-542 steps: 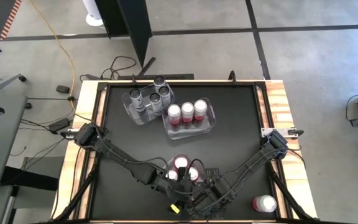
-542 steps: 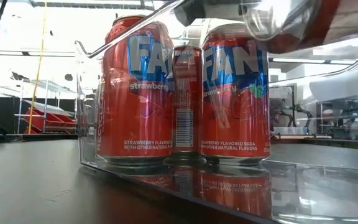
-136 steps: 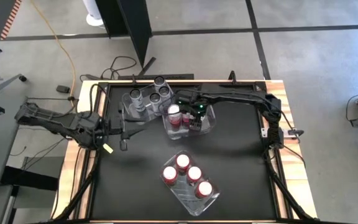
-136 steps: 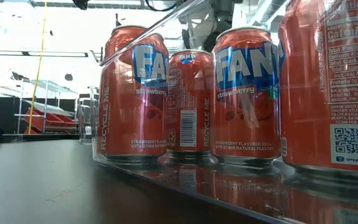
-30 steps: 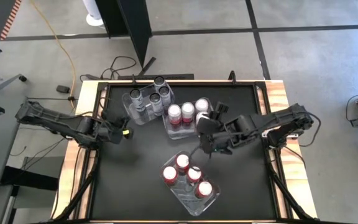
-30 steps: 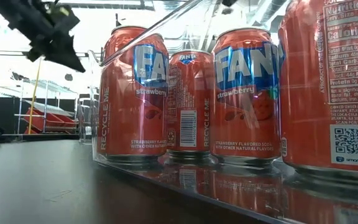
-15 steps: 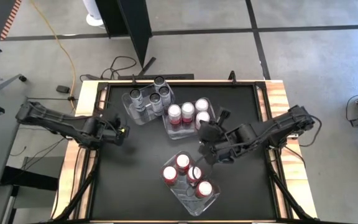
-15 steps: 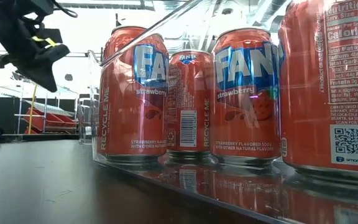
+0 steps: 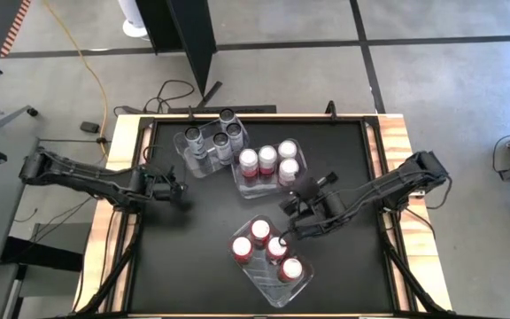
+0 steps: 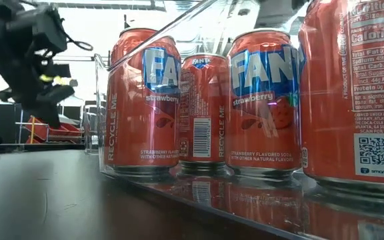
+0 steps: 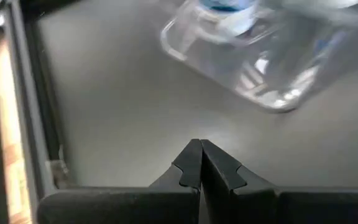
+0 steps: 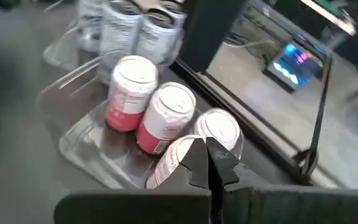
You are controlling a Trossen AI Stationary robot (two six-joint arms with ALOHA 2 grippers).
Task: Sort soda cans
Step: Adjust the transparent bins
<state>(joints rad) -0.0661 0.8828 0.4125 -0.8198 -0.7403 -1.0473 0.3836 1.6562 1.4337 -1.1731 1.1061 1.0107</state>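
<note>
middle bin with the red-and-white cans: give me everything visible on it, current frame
The middle bin is a clear plastic rectangular tray with rounded corners and low walls, lying slightly skewed on the black table top, upright. It holds four red-and-white cans with silver tops, all standing: three in a row plus a fourth beside them. Its one corner sits against or very close to the bin of grey cans. Neither gripper touches it; the right gripper is nearer this bin than the front one.

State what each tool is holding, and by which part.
Nothing. The left tool and the right tool are both shut on empty air above the table.
</note>
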